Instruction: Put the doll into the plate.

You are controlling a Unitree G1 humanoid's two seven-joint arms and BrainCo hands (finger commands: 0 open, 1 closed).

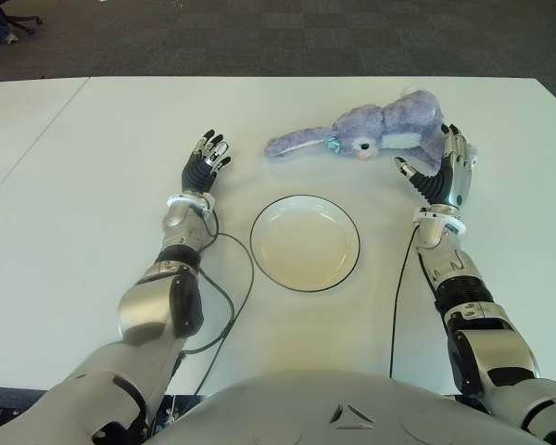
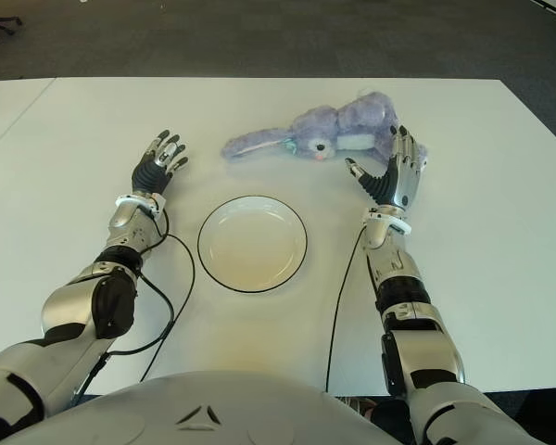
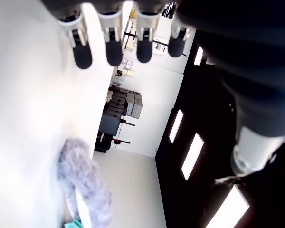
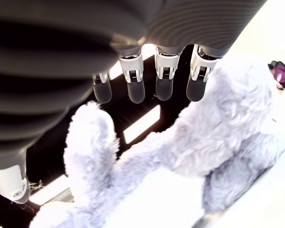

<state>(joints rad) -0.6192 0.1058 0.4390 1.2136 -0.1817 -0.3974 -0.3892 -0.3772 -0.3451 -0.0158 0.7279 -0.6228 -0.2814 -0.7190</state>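
Observation:
A purple plush rabbit doll (image 1: 375, 130) lies on its side on the white table (image 1: 93, 213), beyond the plate, with its long ears pointing to the left. The white plate (image 1: 305, 243) with a dark rim sits empty at the table's middle. My right hand (image 1: 442, 171) stands just in front of the doll's body, fingers spread and open; in the right wrist view the doll (image 4: 213, 152) fills the space under the fingertips (image 4: 164, 88). My left hand (image 1: 205, 159) is open, left of the plate and of the doll's ears.
A black cable (image 1: 230, 297) loops on the table from my left forearm, close to the plate's left rim. Another cable (image 1: 398, 297) runs along my right forearm. A second white table (image 1: 18, 120) adjoins on the left. Dark carpet lies beyond.

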